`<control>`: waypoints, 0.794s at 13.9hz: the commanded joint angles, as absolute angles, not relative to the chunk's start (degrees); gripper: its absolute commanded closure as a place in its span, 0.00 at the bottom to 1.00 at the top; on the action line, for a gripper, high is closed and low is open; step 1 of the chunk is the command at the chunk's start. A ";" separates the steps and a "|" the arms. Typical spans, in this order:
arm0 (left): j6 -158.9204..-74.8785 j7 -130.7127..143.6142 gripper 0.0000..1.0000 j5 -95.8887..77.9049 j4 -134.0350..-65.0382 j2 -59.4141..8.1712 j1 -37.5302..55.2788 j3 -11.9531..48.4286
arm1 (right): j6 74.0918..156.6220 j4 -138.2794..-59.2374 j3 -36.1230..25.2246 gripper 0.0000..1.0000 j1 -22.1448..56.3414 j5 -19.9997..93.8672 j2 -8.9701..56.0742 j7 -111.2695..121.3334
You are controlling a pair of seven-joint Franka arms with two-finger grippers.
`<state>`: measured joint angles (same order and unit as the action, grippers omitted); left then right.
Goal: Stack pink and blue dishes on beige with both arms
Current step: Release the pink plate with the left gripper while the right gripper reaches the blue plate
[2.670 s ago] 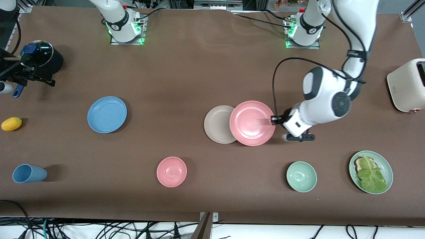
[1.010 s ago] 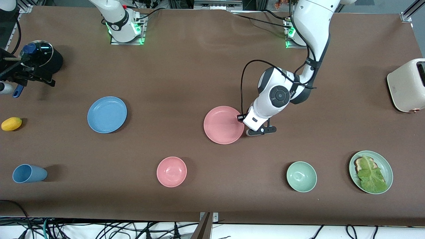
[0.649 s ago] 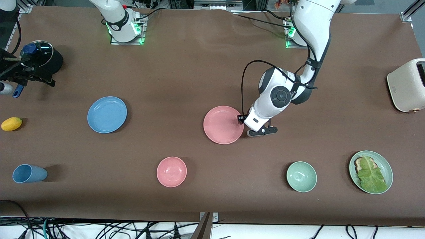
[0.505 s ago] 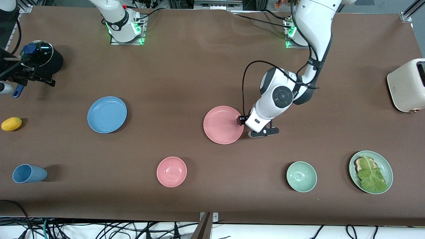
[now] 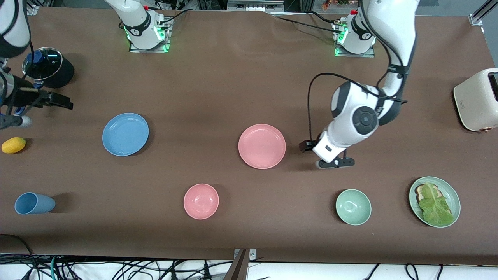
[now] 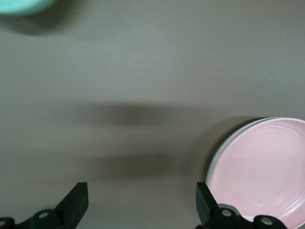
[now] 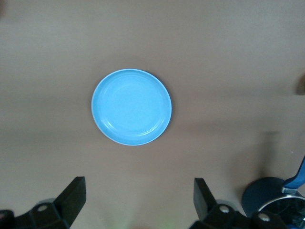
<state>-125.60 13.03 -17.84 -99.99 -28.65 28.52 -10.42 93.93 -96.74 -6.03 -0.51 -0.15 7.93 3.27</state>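
Note:
The pink plate (image 5: 262, 146) lies flat at the table's middle. It covers the beige plate, of which only a pale rim (image 6: 213, 160) shows under the pink plate (image 6: 262, 167) in the left wrist view. My left gripper (image 5: 306, 146) (image 6: 141, 193) hangs open and empty some way above bare table beside that stack, toward the left arm's end. The blue plate (image 5: 125, 134) (image 7: 131, 107) lies alone toward the right arm's end. My right gripper (image 5: 54, 100) (image 7: 138, 191) is open and empty, high over the table by the black pot.
A black pot with a glass lid (image 5: 46, 68) and a yellow fruit (image 5: 13, 145) sit at the right arm's end. Nearer the camera are a blue cup (image 5: 34, 203), a pink bowl (image 5: 201, 201), a green bowl (image 5: 353, 207) and a green plate of toast and lettuce (image 5: 434, 201). A cream toaster (image 5: 476, 99) stands at the left arm's end.
My left gripper opened, let go of the pink plate's rim and drew away toward the left arm's end. The plate stayed put. My right arm shifted a little by the pot.

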 commanded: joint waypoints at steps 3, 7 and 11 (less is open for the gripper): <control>-121.82 0.29 0.01 -16.08 -100.20 -27.16 21.81 -10.99 | 98.25 -99.40 -5.62 0.00 -2.37 0.44 10.72 3.43; -120.50 -12.72 0.01 -16.08 -100.20 -26.45 14.34 -10.81 | 110.18 -108.08 -5.89 0.00 -2.55 0.62 12.04 3.69; -120.50 -20.02 0.00 -16.00 -100.20 -26.54 9.24 -10.90 | 119.69 -113.81 -6.67 0.00 -2.90 1.14 15.28 5.27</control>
